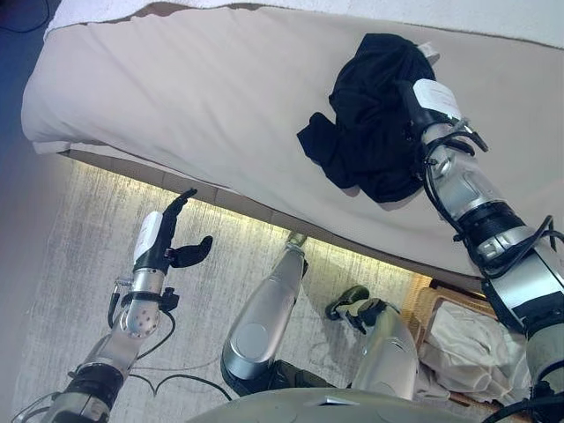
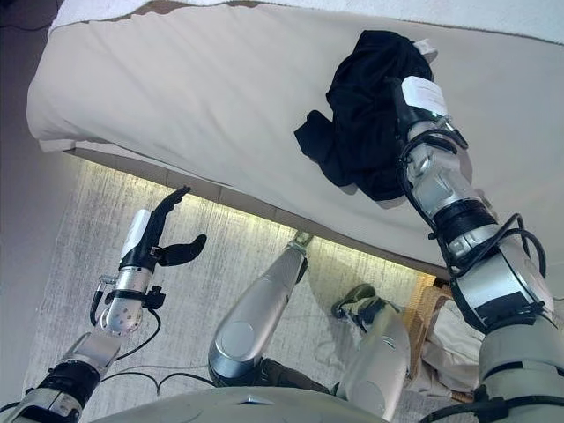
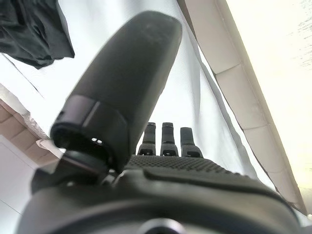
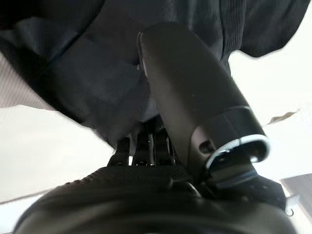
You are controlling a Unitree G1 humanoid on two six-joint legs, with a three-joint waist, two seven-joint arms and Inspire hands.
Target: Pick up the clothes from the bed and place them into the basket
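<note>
Right wrist view, right robot hand [image 4: 195, 107] open at black clothes [image 1: 370, 115]

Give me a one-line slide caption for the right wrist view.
Right hand reaching into the crumpled black garment on the beige bed, thumb against the cloth.

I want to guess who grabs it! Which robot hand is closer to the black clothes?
Right. The right robot hand is on the black clothes; the left robot hand hangs off the bed.
</note>
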